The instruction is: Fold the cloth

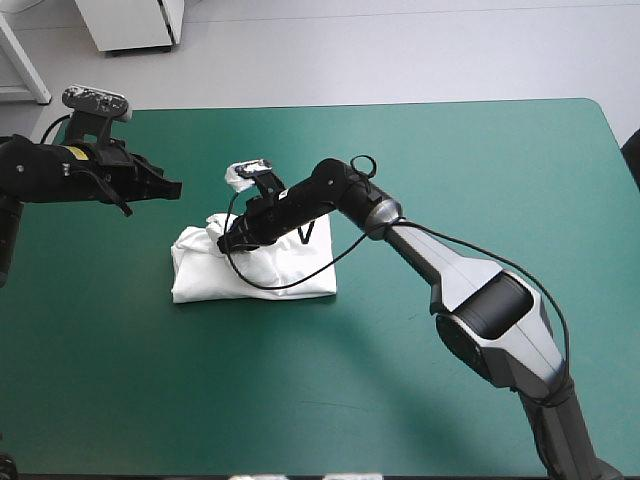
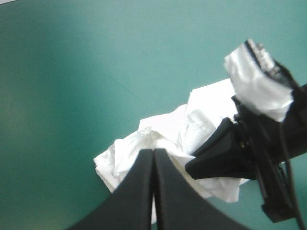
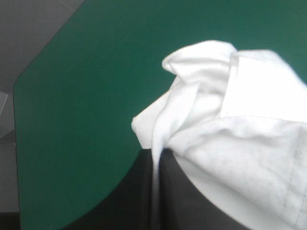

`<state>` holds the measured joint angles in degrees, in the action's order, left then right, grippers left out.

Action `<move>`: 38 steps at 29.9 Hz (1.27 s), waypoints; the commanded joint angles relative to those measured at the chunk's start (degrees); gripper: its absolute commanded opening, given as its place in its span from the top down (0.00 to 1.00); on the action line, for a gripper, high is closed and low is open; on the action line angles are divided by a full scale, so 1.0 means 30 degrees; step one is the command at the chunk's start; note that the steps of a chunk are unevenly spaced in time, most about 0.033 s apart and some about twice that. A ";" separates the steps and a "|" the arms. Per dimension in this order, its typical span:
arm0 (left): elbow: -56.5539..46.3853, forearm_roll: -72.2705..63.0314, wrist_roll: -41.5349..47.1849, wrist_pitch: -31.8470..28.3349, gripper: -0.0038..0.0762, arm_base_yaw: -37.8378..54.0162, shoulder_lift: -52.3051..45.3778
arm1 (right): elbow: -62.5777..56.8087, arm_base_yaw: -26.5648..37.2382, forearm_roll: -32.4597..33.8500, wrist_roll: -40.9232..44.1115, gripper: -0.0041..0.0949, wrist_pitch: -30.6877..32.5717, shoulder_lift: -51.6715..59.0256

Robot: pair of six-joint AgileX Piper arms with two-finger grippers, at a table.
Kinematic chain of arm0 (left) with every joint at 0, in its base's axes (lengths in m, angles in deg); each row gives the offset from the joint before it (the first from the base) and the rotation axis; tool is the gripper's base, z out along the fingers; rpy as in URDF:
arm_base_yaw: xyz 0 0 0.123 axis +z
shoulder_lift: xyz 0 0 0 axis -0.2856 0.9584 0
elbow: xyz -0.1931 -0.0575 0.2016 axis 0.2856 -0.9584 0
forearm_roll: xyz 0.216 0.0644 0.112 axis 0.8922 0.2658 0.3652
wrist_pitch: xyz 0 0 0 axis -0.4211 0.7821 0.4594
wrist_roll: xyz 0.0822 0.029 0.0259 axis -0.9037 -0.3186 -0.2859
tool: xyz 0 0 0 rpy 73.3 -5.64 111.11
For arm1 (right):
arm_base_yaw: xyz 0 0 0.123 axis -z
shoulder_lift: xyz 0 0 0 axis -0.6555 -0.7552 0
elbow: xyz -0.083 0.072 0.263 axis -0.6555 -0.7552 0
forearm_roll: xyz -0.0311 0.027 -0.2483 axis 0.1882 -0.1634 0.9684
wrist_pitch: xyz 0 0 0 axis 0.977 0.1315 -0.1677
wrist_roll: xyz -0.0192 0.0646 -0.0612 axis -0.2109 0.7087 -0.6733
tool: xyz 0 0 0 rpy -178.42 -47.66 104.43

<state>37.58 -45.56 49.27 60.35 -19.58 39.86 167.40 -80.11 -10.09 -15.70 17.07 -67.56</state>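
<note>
The right claw [image 1: 232,240] grips a bunched corner of the T-shirt [image 1: 262,276], which lies as a mostly folded bundle on the worktop [image 1: 470,160]. The left claw [image 1: 172,187] hangs clenched and empty, clear of the T-shirt. Judging by this, only that rumpled corner needs flattening.

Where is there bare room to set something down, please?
Bare teal-green cover runs along the near edge and fills the far right corner. Crowded left of centre: right end effector on the T-shirt, left end effector beside it.
</note>
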 commanded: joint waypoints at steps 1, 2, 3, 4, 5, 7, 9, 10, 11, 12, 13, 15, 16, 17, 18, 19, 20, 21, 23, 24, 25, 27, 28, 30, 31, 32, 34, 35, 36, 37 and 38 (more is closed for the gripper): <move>0.0626 -0.0343 0.0185 -0.0620 0.96 0.0040 -0.0861 | 0.0875 -0.0309 -0.1701 -0.1069 0.95 0.0323 0.0761; 0.0626 -0.0344 0.0185 -0.0620 0.96 0.0040 -0.0906 | 0.0875 -0.0386 -0.2188 -0.1509 0.92 0.0592 0.0581; 0.0626 -0.0344 0.0185 -0.0620 0.96 0.0040 -0.0907 | 0.0875 -0.0426 -0.2558 -0.1782 0.90 0.0725 0.0551; 0.0626 -0.0300 0.0185 -0.0620 0.96 0.0040 -0.0907 | 0.0875 -0.0462 -0.2761 -0.2030 0.86 0.0834 0.0536; 0.0626 -0.0300 0.0185 -0.0620 0.96 0.0040 -0.0907 | 0.0875 -0.0455 -0.2910 -0.2109 0.82 0.0872 0.0536; 0.0592 -0.0300 0.0185 -0.0620 0.96 0.0040 -0.0907 | 0.0911 -0.0455 -0.3319 -0.2411 0.73 0.1090 0.0536; 0.0592 -0.0300 0.0185 -0.0620 0.96 0.0040 -0.0907 | 0.0968 -0.0455 -0.3628 -0.2614 0.63 0.1367 0.0536; 0.0592 -0.0300 0.0185 -0.0620 0.96 0.0040 -0.0907 | 0.1098 -0.0455 -0.3628 -0.2614 0.58 0.1413 0.0522; 0.0592 -0.0300 0.0185 -0.0566 0.96 0.0040 -0.0907 | 0.1101 -0.0455 -0.3650 -0.2614 0.55 0.1339 0.0522; 0.0592 -0.0300 0.0185 -0.0566 0.96 0.0040 -0.0907 | 0.1101 -0.0455 -0.3650 -0.2614 0.53 0.1343 0.0522; 0.0592 -0.0300 0.0185 -0.0566 0.96 0.0040 -0.0907 | 0.1198 -0.0455 -0.3534 -0.2614 0.52 0.1343 0.0522; 0.0592 -0.0300 0.0185 -0.0445 0.96 0.0040 -0.0938 | 0.1453 -0.0411 -0.2918 -0.2614 0.52 0.1390 0.0522; 0.0592 -0.0335 0.0185 -0.0402 0.96 0.0040 -0.0983 | 0.1775 -0.0238 -0.2355 -0.2570 0.52 0.1704 0.0522; 0.0592 -0.0376 0.0185 -0.0330 0.96 0.0040 -0.1069 | 0.2188 -0.0044 -0.1810 -0.2362 0.52 0.2198 0.0522; 0.0592 -0.0378 0.0185 -0.0290 0.96 0.0040 -0.1231 | 0.2612 0.0258 -0.1343 -0.1886 0.52 0.2746 0.0522; 0.0592 -0.0378 0.0185 -0.0290 0.96 0.0040 -0.1363 | 0.2957 0.0629 -0.0983 -0.1334 0.52 0.3247 0.0559; 0.0592 -0.0378 0.0185 -0.0290 0.96 0.0040 -0.1588 | 0.3065 0.1018 -0.0456 -0.0813 0.52 0.3447 0.0760; 0.0592 -0.0378 0.0185 -0.0262 0.96 0.0040 -0.1814 | 0.3100 0.1431 0.0289 -0.0674 0.52 0.3443 0.1072; 0.0592 -0.0378 0.0185 -0.0220 0.96 0.0040 -0.2316 | 0.3065 0.2160 0.2622 0.0176 0.52 0.3762 0.1882; 0.0592 -0.0378 0.0185 -0.0220 0.96 0.0040 -0.2629 | 0.2889 0.2549 0.3907 0.0799 0.52 0.3885 0.2420; 0.0592 -0.0378 0.0185 -0.0308 0.96 0.0040 -0.2920 | 0.2644 0.2880 0.4853 0.1372 0.52 0.3930 0.2858; 0.0592 -0.0419 0.0321 -0.0641 0.96 0.0040 -0.3439 | 0.1758 0.3709 0.6617 0.2326 0.52 0.4080 0.4028; 0.0592 -0.0456 0.0492 -0.0819 0.96 0.0040 -0.3634 | 0.1250 0.4031 0.7012 0.2331 0.52 0.4081 0.4490; 0.0592 -0.0457 0.0664 -0.1004 0.96 0.0040 -0.3864 | -0.0253 0.4790 0.7418 0.2460 0.52 0.4081 0.5539; 0.0592 -0.0457 0.0666 -0.1004 0.96 0.0040 -0.3918 | -0.1077 0.5113 0.7557 0.2502 0.52 0.3992 0.5956; 0.0592 -0.0457 0.0666 -0.1004 0.96 0.0040 -0.3912 | -0.1869 0.5362 0.7535 0.2502 0.52 0.3950 0.6249; 0.0592 -0.0457 0.0666 -0.0923 0.96 0.0040 -0.3912 | -0.3094 0.5635 0.7489 0.2502 0.52 0.3803 0.6464; 0.0592 -0.0457 0.0754 -0.0883 0.96 0.0040 -0.3912 | -0.3618 0.5671 0.7489 0.2403 0.52 0.3703 0.6461; 0.0592 -0.0457 0.0747 -0.0781 0.96 0.0040 -0.3912 | -0.4106 0.5671 0.7363 0.2104 0.52 0.3478 0.6412; 0.0592 -0.0498 0.0762 -0.0781 0.96 0.0040 -0.3912 | -0.4412 0.5671 0.7108 0.1975 0.52 0.3292 0.6321; 0.0592 -0.0578 0.0793 -0.0781 0.96 0.0040 -0.3912 | -0.4660 0.5635 0.6616 0.1918 0.52 0.3165 0.6121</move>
<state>37.60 -45.52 50.81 61.26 -19.58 29.23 154.53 -63.30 13.65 -8.55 29.09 -51.61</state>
